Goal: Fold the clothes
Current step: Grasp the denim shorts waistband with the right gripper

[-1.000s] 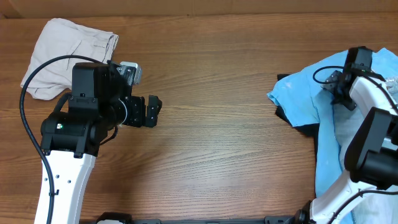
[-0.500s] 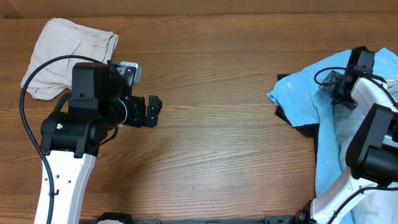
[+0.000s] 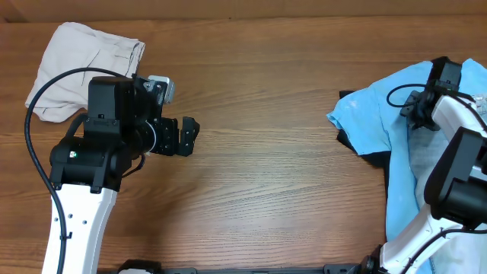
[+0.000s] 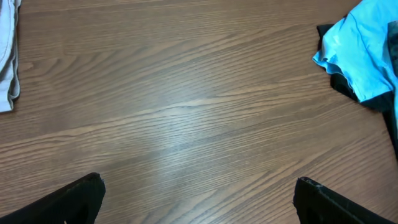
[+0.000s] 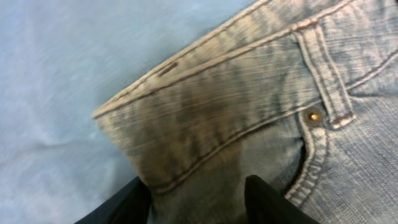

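Observation:
Light-wash denim jeans [image 5: 249, 93] fill the right wrist view, showing the waistband, a belt loop and a rivet. My right gripper [image 5: 199, 202] is part open at a fold of the waistband, with the sky-blue T-shirt [image 5: 56, 74] under it. In the overhead view that gripper [image 3: 412, 113] sits on the T-shirt [image 3: 365, 118] at the far right, and a black garment [image 3: 373, 160] peeks out beneath. Beige trousers [image 3: 84, 61] lie bunched at the back left. My left gripper [image 3: 188, 135] is open and empty above bare wood [image 4: 199, 199].
The wooden table [image 3: 266, 175] runs between the two piles. In the left wrist view the T-shirt [image 4: 364, 50] and black garment [image 4: 348, 90] lie at the upper right, and an edge of the beige trousers [image 4: 6, 56] at the left.
My right gripper has shifted slightly right on the clothes pile. The left arm has not moved.

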You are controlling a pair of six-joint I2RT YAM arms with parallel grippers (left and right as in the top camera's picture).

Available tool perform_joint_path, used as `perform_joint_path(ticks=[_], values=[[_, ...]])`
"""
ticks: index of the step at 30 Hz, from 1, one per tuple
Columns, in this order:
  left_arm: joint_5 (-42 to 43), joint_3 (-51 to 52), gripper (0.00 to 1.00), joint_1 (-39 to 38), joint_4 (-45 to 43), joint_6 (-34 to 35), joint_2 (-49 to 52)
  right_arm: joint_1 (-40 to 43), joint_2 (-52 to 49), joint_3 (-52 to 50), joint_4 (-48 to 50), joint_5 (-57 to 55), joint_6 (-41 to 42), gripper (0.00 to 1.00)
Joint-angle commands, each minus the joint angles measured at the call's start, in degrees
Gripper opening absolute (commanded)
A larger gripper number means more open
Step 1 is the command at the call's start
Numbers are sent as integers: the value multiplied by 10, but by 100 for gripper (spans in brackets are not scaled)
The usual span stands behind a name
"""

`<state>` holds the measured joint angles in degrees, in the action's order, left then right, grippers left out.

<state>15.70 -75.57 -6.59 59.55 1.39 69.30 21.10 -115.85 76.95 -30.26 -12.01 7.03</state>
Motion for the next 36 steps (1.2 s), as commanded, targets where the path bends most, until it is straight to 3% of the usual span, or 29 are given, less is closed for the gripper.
perform_joint_path(ticks=[1, 8, 12, 16, 24, 27, 30, 34, 36], values=[[14, -14, 100, 5, -2, 4, 4, 8, -7, 10, 7, -11, 5, 52], [20, -14, 100, 5, -2, 4, 4, 8, -28, 10, 14, 92, -38, 56], [20, -14, 100, 5, -2, 4, 4, 7, -32, 10, 7, 31, 8, 20], [20, -14, 100, 5, 0, 4, 4, 12, -31, 16, -6, -40, 52, 4], [20, -14, 100, 5, 0, 4, 4, 22, -2, 85, -58, -32, 52, 4], [20, -14, 100, 5, 0, 4, 4, 34, 11, 132, -96, -8, 50, 9], [20, -14, 100, 5, 1, 4, 4, 46, 14, 170, -132, 49, 30, 4], [20, -14, 100, 5, 1, 4, 4, 50, 13, 173, -147, 92, 30, 4], [20, -14, 100, 5, 3, 4, 4, 50, 10, 172, -150, 94, 30, 22]])
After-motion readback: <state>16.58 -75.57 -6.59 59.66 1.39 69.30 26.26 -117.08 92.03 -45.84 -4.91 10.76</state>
